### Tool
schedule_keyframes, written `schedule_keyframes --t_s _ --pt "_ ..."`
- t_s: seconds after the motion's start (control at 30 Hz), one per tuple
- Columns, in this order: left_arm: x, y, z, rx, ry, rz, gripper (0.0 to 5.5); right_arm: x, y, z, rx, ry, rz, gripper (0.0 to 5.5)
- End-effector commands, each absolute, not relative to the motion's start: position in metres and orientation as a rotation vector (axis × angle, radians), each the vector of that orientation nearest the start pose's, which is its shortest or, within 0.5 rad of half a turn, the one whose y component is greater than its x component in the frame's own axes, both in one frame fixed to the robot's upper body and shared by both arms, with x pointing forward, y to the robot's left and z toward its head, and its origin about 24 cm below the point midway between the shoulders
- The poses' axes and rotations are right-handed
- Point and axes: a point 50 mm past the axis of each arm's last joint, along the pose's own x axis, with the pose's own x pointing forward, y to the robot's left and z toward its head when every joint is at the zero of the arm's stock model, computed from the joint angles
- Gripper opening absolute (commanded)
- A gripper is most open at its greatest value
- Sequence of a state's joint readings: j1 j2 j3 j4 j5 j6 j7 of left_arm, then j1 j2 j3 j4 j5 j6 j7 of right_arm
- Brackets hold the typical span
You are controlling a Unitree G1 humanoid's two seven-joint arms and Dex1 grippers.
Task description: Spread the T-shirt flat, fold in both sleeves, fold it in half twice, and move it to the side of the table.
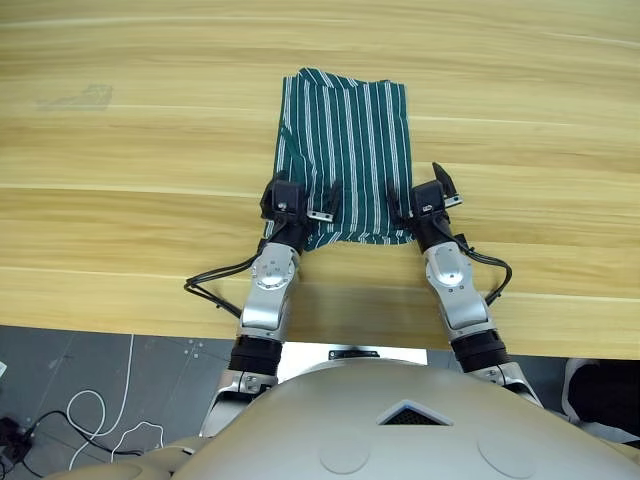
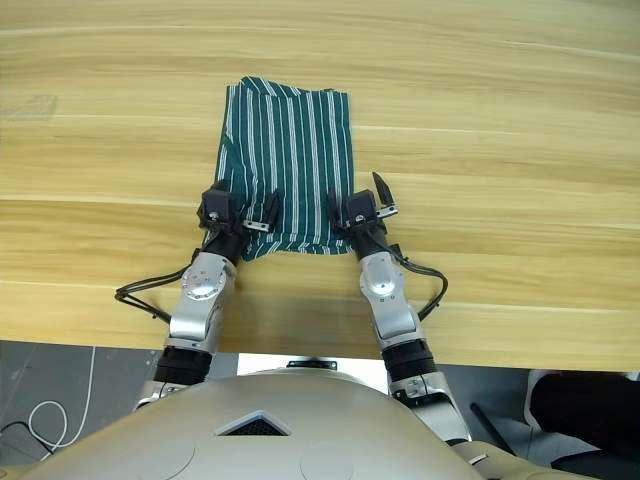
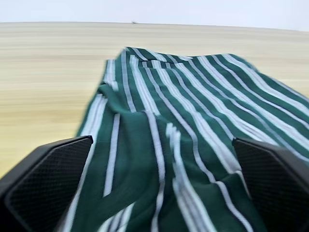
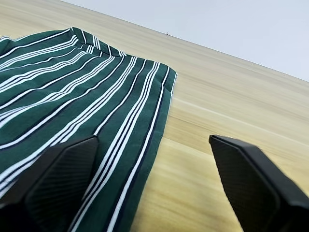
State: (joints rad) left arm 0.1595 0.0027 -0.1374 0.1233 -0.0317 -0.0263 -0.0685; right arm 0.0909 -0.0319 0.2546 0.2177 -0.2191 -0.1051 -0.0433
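**Left eye view.** T-shirt [image 1: 345, 150]: green with white stripes, folded to a narrow oblong, lying flat on the wooden table [image 1: 120, 200] near its middle, long side running away from the robot. Left gripper [image 1: 302, 198]: at the shirt's near left corner, fingers spread apart with the cloth between them. Right gripper [image 1: 418, 192]: at the near right corner, fingers likewise apart, one over the shirt's right edge and the other out over bare wood.

**Right eye view.** Same layout. Both grippers sat at the shirt's near edge, one at each corner, and the far edge lay slightly rumpled.

**Left wrist view.** Two black fingers [image 3: 46, 179] stood wide apart. Striped cloth filled the gap between them and ran on towards the far table. Whether either finger touched the cloth could not be told.

**Right wrist view.** Two black fingers [image 4: 58, 179] stood wide apart. The shirt's right edge ran between them, with one finger over the stripes and the other over bare wood beside the shirt. Nothing was clamped.
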Motion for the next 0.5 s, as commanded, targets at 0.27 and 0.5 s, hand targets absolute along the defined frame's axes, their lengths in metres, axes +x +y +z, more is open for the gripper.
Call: schedule_keyframes --t_s 0.27,0.5 --pt "0.164 0.191 -0.042 0.098 0.434 0.034 5.36 0.197 -0.111 -0.053 -0.288 0.361 0.229 4.25" --pt "0.156 0.203 -0.04 0.018 0.41 0.131 5.36 0.2 -0.112 -0.048 -0.254 0.323 0.223 4.25"
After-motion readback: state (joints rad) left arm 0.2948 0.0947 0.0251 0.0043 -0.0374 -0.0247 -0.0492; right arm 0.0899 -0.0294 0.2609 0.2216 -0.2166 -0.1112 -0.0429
